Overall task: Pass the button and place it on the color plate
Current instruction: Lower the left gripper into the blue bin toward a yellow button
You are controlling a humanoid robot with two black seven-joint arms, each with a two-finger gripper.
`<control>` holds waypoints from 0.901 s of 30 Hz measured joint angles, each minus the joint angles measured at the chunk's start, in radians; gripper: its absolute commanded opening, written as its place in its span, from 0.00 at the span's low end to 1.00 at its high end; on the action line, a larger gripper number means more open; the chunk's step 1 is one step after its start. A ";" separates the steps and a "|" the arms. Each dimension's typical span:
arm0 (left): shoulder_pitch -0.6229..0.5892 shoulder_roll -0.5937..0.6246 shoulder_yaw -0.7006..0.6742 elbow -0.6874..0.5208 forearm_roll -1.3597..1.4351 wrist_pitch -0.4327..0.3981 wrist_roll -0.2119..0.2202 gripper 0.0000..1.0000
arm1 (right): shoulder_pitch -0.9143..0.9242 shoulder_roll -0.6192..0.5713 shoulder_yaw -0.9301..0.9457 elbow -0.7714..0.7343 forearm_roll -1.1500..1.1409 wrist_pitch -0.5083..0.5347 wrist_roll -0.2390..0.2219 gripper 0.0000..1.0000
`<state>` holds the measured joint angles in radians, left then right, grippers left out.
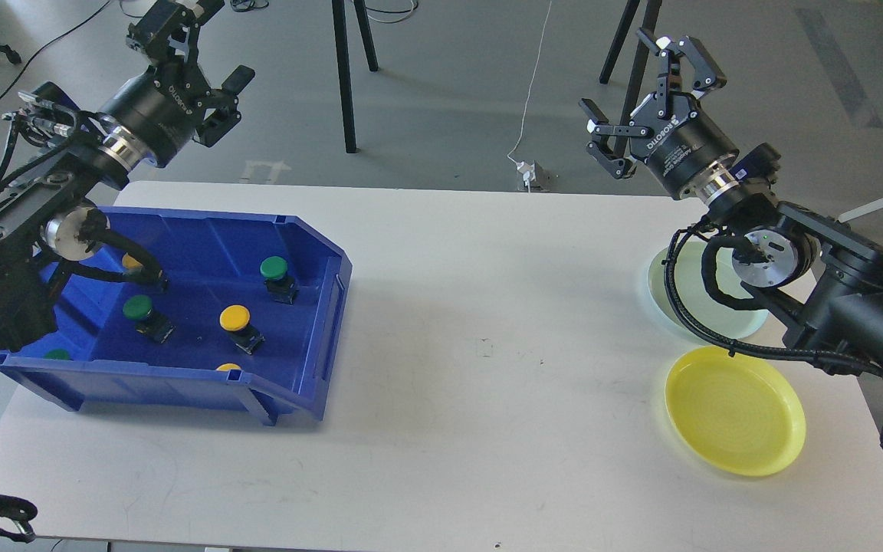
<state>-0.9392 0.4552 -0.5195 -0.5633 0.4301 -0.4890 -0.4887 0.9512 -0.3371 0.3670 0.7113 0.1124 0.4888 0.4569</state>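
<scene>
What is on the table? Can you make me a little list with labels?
bin: blue bin, on the table's left
buttons: green, green, yellow, others partly hidden, all in the bin
plates: yellow plate and pale green plate, on the right
left gripper: open, holds nothing
right gripper: open, holds nothing

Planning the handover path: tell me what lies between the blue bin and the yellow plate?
Only bare white table between the blue bin and the yellow plate, per the head view.
</scene>
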 measured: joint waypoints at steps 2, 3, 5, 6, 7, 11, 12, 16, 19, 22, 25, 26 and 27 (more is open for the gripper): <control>0.001 0.002 -0.001 0.001 -0.001 0.000 0.000 1.00 | -0.002 -0.001 0.003 -0.011 -0.001 0.000 0.001 0.99; 0.001 0.004 -0.002 0.002 -0.001 0.000 0.000 1.00 | -0.005 -0.002 0.004 -0.015 -0.001 0.000 0.002 0.99; -0.001 0.005 -0.003 0.002 -0.002 0.000 0.000 1.00 | -0.013 -0.004 0.007 -0.018 -0.001 0.000 0.003 0.99; -0.003 0.006 -0.004 0.004 -0.006 0.000 0.000 1.00 | -0.016 -0.004 0.008 -0.019 -0.001 0.000 0.003 0.99; -0.003 0.007 -0.007 0.010 -0.017 0.000 0.000 1.00 | -0.018 -0.005 0.008 -0.019 -0.001 0.000 0.004 0.99; -0.002 -0.015 -0.046 0.014 -0.089 0.001 0.000 1.00 | -0.020 -0.004 0.009 -0.021 -0.001 0.000 0.005 0.99; -0.001 -0.022 -0.058 0.000 -0.099 0.000 0.000 1.00 | -0.020 -0.004 0.010 -0.021 -0.001 0.000 0.006 0.99; 0.034 -0.035 -0.156 -0.119 -0.116 0.001 0.000 1.00 | -0.023 -0.004 0.014 -0.022 0.000 0.000 0.006 0.99; 0.052 0.008 -0.184 -0.271 -0.095 0.000 0.000 1.00 | -0.032 -0.005 0.015 -0.022 0.000 0.000 0.007 0.99; 0.053 0.119 -0.184 -0.429 0.012 0.000 0.000 1.00 | -0.036 -0.021 0.015 -0.023 0.000 0.000 0.007 0.99; 0.053 0.229 -0.144 -0.571 0.218 0.000 0.000 1.00 | -0.038 -0.040 0.016 -0.023 0.000 0.000 0.007 0.99; 0.053 0.273 -0.121 -0.616 0.298 0.000 0.000 1.00 | -0.040 -0.045 0.016 -0.023 0.000 0.000 0.008 0.99; 0.053 0.319 -0.091 -0.660 0.385 0.000 0.000 1.00 | -0.043 -0.050 0.017 -0.023 0.000 0.000 0.008 0.99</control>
<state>-0.8858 0.7746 -0.6108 -1.2232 0.8150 -0.4892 -0.4889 0.9084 -0.3868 0.3836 0.6888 0.1129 0.4886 0.4647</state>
